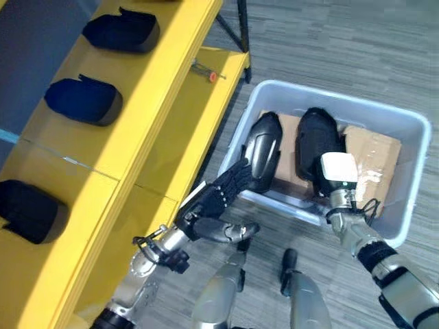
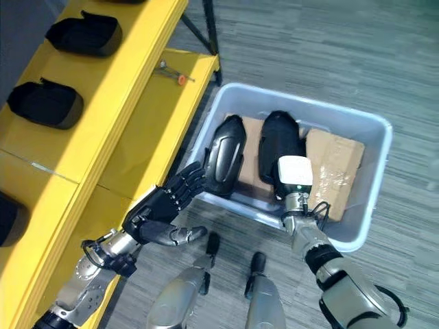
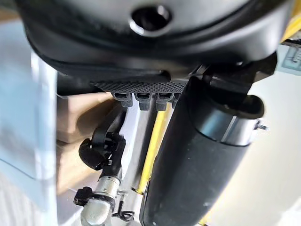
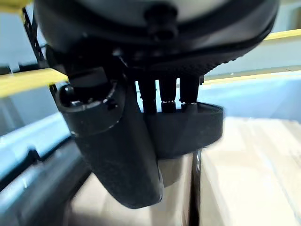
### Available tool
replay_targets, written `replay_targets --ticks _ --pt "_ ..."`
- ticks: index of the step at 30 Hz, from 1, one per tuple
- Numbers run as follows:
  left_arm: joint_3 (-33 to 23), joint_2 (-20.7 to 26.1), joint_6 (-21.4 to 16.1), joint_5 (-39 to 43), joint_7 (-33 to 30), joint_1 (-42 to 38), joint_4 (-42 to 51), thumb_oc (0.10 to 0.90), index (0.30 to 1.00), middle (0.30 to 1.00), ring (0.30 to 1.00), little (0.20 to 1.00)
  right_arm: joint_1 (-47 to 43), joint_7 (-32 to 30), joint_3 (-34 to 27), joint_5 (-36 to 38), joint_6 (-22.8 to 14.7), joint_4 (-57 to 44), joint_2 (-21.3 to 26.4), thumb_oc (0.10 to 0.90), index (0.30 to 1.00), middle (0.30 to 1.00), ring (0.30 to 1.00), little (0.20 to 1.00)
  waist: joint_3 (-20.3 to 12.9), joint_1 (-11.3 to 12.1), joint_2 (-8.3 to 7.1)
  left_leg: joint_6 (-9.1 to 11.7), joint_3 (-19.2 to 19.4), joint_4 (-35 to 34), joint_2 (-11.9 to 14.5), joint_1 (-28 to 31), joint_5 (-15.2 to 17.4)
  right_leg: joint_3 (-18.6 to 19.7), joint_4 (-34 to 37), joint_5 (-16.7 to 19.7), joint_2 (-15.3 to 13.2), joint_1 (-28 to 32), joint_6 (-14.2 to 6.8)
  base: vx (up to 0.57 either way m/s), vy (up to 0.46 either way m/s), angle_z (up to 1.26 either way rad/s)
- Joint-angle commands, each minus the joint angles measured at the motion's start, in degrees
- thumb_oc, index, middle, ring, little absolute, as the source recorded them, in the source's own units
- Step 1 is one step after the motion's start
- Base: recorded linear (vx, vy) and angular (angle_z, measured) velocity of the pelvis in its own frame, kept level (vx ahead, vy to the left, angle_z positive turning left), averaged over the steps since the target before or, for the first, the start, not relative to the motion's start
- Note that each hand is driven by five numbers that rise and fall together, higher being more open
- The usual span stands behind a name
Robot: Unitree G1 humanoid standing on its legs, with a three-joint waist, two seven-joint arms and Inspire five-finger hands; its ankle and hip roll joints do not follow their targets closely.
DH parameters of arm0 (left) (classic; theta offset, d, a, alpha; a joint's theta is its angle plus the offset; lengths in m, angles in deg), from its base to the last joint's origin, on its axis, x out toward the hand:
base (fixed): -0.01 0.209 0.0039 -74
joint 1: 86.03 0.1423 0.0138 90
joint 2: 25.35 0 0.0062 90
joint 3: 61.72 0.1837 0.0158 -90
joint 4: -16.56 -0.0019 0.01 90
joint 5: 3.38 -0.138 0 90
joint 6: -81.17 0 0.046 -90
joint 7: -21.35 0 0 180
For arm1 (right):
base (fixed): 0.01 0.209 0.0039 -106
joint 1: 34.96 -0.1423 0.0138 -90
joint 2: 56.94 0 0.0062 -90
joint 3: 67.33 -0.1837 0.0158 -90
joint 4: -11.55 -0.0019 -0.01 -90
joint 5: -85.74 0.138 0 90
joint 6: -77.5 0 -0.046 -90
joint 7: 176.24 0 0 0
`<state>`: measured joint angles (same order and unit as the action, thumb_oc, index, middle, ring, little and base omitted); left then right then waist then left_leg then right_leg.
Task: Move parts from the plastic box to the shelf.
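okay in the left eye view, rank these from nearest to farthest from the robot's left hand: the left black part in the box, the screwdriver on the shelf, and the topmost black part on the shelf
From the left hand:
1. Left black part, in the plastic box, at the fingertips.
2. Screwdriver, on the lower yellow shelf.
3. Topmost black part, on the upper shelf level.

Workshop or parts store: yellow shelf (image 1: 147,89) at 10 o'clock holding black parts (image 1: 86,99); grey plastic bin (image 1: 411,137) at 2 o'clock; grey carpet floor (image 1: 343,41).
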<state>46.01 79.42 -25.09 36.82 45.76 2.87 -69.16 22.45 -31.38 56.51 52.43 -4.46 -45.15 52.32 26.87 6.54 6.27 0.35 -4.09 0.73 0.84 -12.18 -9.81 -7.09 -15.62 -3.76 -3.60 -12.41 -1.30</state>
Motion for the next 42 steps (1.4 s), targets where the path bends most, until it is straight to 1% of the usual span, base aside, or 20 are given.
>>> replay_targets --ticks 1,2,3,6,7,9,14,18,21,23,26,27,30,32,34,36,37,40,41,42 --pt "-2.49 0.92 -4.44 2.04 1.00 0.27 7.54 0.900 1.000 1.000 1.000 1.000 -3.66 -5.84 -5.01 -4.61 -0.11 -4.16 3.07 0.400 0.300 0.300 0.300 0.300 -4.03 -0.09 -2.21 -1.30 1.97 -1.38 -1.16 4.02 5.45 2.49 4.62 0.62 -1.86 6.62 -3.09 0.11 -0.031 -0.23" --pt "-2.62 1.05 -3.95 3.17 1.17 0.88 7.69 0.900 1.000 1.000 1.000 1.000 -2.59 -6.03 -6.74 -5.91 -0.30 -8.53 4.36 0.400 0.300 0.300 0.300 0.300 -5.34 -0.47 -3.02 -1.17 2.29 -1.91 -0.91 5.19 5.60 2.86 6.04 1.30 -1.88 7.91 -3.41 0.09 -0.017 -0.15" --pt "-2.66 1.09 -3.98 3.31 1.25 0.99 7.70 0.900 1.000 1.000 1.000 1.000 -2.41 -6.04 -7.05 -6.06 -0.30 -9.25 4.55 0.400 0.300 0.300 0.300 0.300 -5.56 -0.52 -3.16 -1.15 2.39 -2.01 -0.86 5.37 5.63 2.94 6.30 1.42 -1.90 8.12 -3.48 0.07 -0.015 -0.11" --pt "-2.90 1.25 -3.15 3.61 1.25 1.16 8.21 0.900 1.000 1.000 1.000 1.000 -0.45 -4.47 -10.94 -7.08 -2.47 -15.44 6.12 0.400 0.300 0.300 0.300 0.300 -7.90 -1.19 -4.26 -0.92 2.71 -2.35 -0.46 6.89 6.14 3.30 7.62 1.83 -2.00 9.80 -3.79 0.07 -0.024 -0.10" --pt "-2.86 1.28 -3.14 3.62 1.25 1.16 8.22 0.900 1.000 1.000 1.000 1.000 -0.32 -4.42 -11.04 -7.11 -2.46 -15.54 6.14 0.400 0.300 0.300 0.300 0.300 -7.88 -1.15 -4.26 -0.92 2.71 -2.38 -0.45 6.96 6.14 3.29 7.69 1.85 -1.99 9.89 -3.79 0.06 -0.016 -0.09" --pt "-3.36 0.93 -2.59 3.40 1.34 2.10 8.24 0.900 1.000 1.000 1.000 1.000 3.27 -3.13 -14.25 -7.42 -5.52 -20.42 6.90 0.400 0.300 0.300 0.300 0.300 -10.01 -2.10 -4.82 -0.60 2.88 -2.90 -0.04 8.60 6.58 3.96 8.92 2.17 -1.97 11.33 -3.97 0.08 -0.011 -0.09" --pt "-4.22 0.45 -2.16 3.13 1.16 3.49 8.74 0.900 1.000 1.000 1.000 1.000 8.98 -1.92 -17.11 -7.26 -8.15 -27.13 6.69 0.400 0.300 0.300 0.300 0.300 -12.22 -3.03 -5.09 -0.24 2.99 -4.08 0.35 10.20 6.53 4.61 10.44 2.59 -1.92 12.68 -4.09 0.01 -0.002 -0.01" --pt "-6.30 -0.14 -2.44 3.03 -0.21 4.79 8.72 0.900 1.000 1.000 1.000 1.000 16.54 0.24 -20.30 -3.49 -11.65 -34.53 6.31 0.400 0.300 0.300 0.300 0.300 -14.46 -4.32 -5.25 0.21 3.42 -4.58 0.89 11.33 6.61 5.08 12.11 3.45 -1.91 13.43 -4.18 -0.01 -0.019 -0.05" --pt "-7.27 -0.68 -2.95 3.19 -1.09 5.28 8.96 0.900 1.000 1.000 1.000 1.000 19.99 1.83 -20.33 -2.44 -13.91 -37.28 4.99 0.400 0.300 0.300 0.300 0.300 -15.13 -4.77 -5.52 0.31 3.53 -4.57 1.17 12.02 7.18 5.33 12.70 3.25 -1.87 13.95 -4.04 -0.09 -0.094 -0.15" --pt "-7.97 -1.15 -3.07 1.99 -1.69 5.73 8.89 0.900 1.000 1.000 1.000 1.000 22.13 3.94 -19.24 -1.18 -15.32 -39.96 4.28 0.400 0.300 0.300 0.300 0.300 -15.59 -5.15 -5.86 0.40 3.09 -4.44 1.54 12.58 7.38 5.12 12.15 2.36 -1.36 14.49 -3.46 -0.16 -0.182 -0.09" --pt "-9.60 -1.06 -4.32 1.67 -4.34 7.66 9.07 0.900 1.000 1.000 1.000 1.000 25.07 4.28 -18.72 0.86 -17.51 -42.38 4.08 0.400 0.300 0.300 0.300 0.300 -15.77 -5.04 -5.88 1.09 0.63 -4.61 2.39 12.16 6.33 4.50 10.33 0.06 0.34 15.13 -1.79 -0.14 -0.192 -0.04" --pt "-9.61 -1.06 -4.32 1.66 -4.34 7.68 9.08 0.900 1.000 1.000 1.000 1.000 25.06 4.27 -18.70 0.86 -17.52 -42.36 4.07 0.400 0.300 0.300 0.300 0.300 -15.78 -5.10 -5.89 1.10 0.57 -4.61 2.39 12.13 6.31 4.44 10.28 0.02 0.33 15.10 -1.78 -0.14 -0.171 -0.02" --pt "-10.00 -1.15 -4.55 3.92 -4.92 8.29 8.70 0.900 1.000 1.000 1.000 1.000 24.69 4.54 -18.17 1.09 -17.93 -42.43 4.64 0.400 0.300 0.300 0.300 0.300 -15.23 -4.55 -5.60 2.10 -1.17 -4.70 3.07 10.75 4.80 3.51 9.52 -1.03 1.47 15.17 -0.57 -0.11 -0.141 0.09" --pt "-11.06 -1.82 -6.42 5.01 -4.66 9.39 8.89 0.900 1.000 1.000 1.000 1.000 24.07 5.10 -17.97 1.04 -17.67 -42.58 4.82 0.400 0.300 0.300 0.300 0.300 -14.82 -4.11 -5.16 3.26 -1.14 -5.16 4.07 9.36 2.90 3.42 9.92 -1.01 1.95 15.34 -0.29 -0.11 -0.107 0.21" --pt "-11.68 -2.17 -6.96 4.82 -4.59 9.84 9.23 0.900 1.000 1.000 1.000 1.000 24.28 5.46 -18.37 0.83 -17.72 -43.01 4.86 0.400 0.300 0.300 0.300 0.300 -14.60 -4.07 -4.94 3.73 -0.25 -5.31 4.49 8.38 1.98 3.14 10.32 -0.81 2.04 15.63 -0.29 -0.08 -0.062 0.19" --pt "-12.01 -2.67 -7.51 4.54 -2.46 9.53 9.37 0.900 1.000 1.000 1.000 1.000 25.87 5.21 -19.39 0.26 -17.35 -43.98 4.83 0.400 0.300 0.300 0.300 0.300 -14.27 -4.46 -5.03 4.20 3.28 -4.57 5.03 6.98 1.49 1.11 10.68 -0.99 1.44 16.48 -0.38 -0.10 -0.021 0.22" --pt "-11.79 -2.23 -7.39 5.06 0.56 9.39 9.61 0.900 1.000 1.000 1.000 1.000 27.29 3.89 -20.95 0.85 -17.57 -43.07 5.19 0.400 0.300 0.300 0.300 0.300 -14.47 -5.48 -5.26 3.98 7.37 -1.37 5.71 6.31 3.14 -0.94 10.33 -1.15 0.50 15.92 -0.30 -0.14 0.066 0.55" --pt "-10.90 -1.84 -7.50 4.07 -2.98 9.40 10.33 0.900 1.000 1.000 1.000 1.000 27.60 3.31 -21.10 1.64 -17.53 -41.86 5.20 0.400 0.300 0.300 0.300 0.300 -14.74 -6.45 -5.72 3.28 8.54 1.49 6.24 7.57 5.67 -1.27 9.22 -1.10 -0.76 14.76 -0.31 -0.07 0.138 0.65" --pt "-10.68 -2.16 -7.37 1.79 -6.44 8.76 10.45 0.900 1.000 1.000 1.000 1.000 28.27 3.14 -21.17 2.21 -16.97 -42.09 4.83 0.400 0.300 0.300 0.300 0.300 -14.98 -7.32 -6.04 3.01 9.58 3.16 7.08 8.99 6.60 -1.58 8.66 -0.81 -1.70 14.19 -0.34 -0.04 0.325 0.44" --pt "-10.59 -2.15 -7.52 1.20 -6.75 7.85 10.18 0.900 1.000 1.000 1.000 1.000 29.87 2.81 -21.84 2.06 -17.00 -42.53 4.14 0.400 0.300 0.300 0.300 0.300 -15.61 -8.76 -6.23 3.10 11.32 4.66 8.97 11.07 6.42 -1.80 8.21 -0.33 -2.51 13.45 -0.43 -0.04 0.378 0.36"
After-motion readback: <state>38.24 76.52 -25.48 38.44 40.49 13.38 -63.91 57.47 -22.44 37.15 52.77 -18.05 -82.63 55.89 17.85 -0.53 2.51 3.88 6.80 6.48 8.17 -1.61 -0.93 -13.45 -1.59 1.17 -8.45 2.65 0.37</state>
